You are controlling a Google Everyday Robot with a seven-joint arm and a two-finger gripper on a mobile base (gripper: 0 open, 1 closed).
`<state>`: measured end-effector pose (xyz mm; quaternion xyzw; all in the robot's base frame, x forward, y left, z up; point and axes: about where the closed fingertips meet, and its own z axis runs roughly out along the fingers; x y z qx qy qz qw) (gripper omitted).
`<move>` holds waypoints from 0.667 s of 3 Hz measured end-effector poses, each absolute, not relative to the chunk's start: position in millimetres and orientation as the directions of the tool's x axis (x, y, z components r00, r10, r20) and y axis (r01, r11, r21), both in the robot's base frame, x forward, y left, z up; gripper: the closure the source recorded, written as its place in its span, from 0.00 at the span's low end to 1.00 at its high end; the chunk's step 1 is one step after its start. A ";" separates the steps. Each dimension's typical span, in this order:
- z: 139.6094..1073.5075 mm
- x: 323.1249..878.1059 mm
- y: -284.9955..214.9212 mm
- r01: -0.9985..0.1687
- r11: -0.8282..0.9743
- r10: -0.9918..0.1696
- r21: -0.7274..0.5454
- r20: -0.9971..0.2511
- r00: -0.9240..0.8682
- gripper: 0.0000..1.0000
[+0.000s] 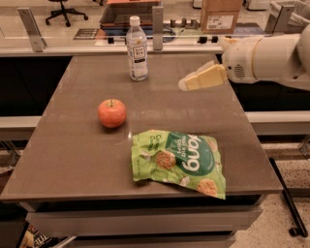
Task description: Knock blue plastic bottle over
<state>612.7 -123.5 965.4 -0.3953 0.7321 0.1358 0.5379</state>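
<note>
The blue plastic bottle (137,48) stands upright near the far edge of the brown table (72,145); it is clear with a white cap and a white-and-dark label. My gripper (186,84), with cream-coloured fingers, hangs above the table's right side. It points left toward the bottle and is still about a hand's width to the right of it and a little nearer to me. It holds nothing that I can see.
A red apple (112,113) sits left of centre. A green snack bag (179,162) lies flat near the front edge. Behind the table runs a counter with a cardboard box (221,14) and metal posts (157,28).
</note>
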 end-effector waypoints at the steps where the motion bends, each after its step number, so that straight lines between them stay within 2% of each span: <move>1: 965.5 636.3 -111.0 -0.679 0.697 -0.385 -0.230 -0.919 -0.084 0.00; 2: 965.5 636.3 -110.8 -0.679 0.697 -0.385 -0.230 -0.919 -0.084 0.00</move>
